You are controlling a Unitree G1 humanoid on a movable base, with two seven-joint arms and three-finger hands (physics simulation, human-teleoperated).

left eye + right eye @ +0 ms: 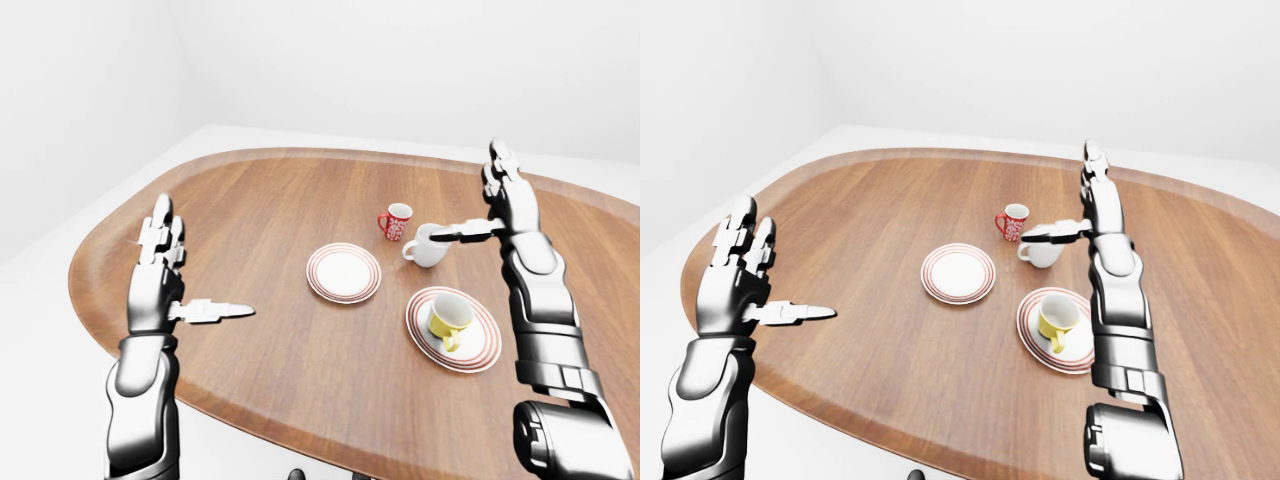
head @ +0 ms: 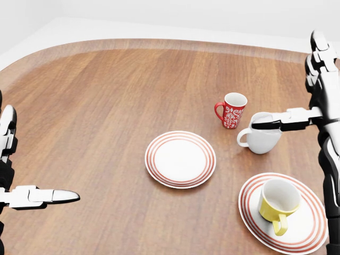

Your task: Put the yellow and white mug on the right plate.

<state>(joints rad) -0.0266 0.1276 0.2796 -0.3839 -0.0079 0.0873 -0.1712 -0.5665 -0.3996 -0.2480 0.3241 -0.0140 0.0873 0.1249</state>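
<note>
The yellow and white mug (image 2: 277,202) stands upright on the right plate (image 2: 307,234), a white plate with red rings at the lower right of the head view, its handle pointing to the view's bottom. My right hand (image 2: 312,95) is raised well above and beyond it, open, fingers up and thumb stretched left over the white mug (image 2: 260,139). My left hand (image 1: 170,270) hangs open above the table's left side, holding nothing.
A second red-ringed plate (image 2: 180,159) lies at the table's middle. A red patterned mug (image 2: 231,110) stands beyond it, left of the white mug. The oval wooden table (image 2: 106,95) ends at a curved rim along the top and left.
</note>
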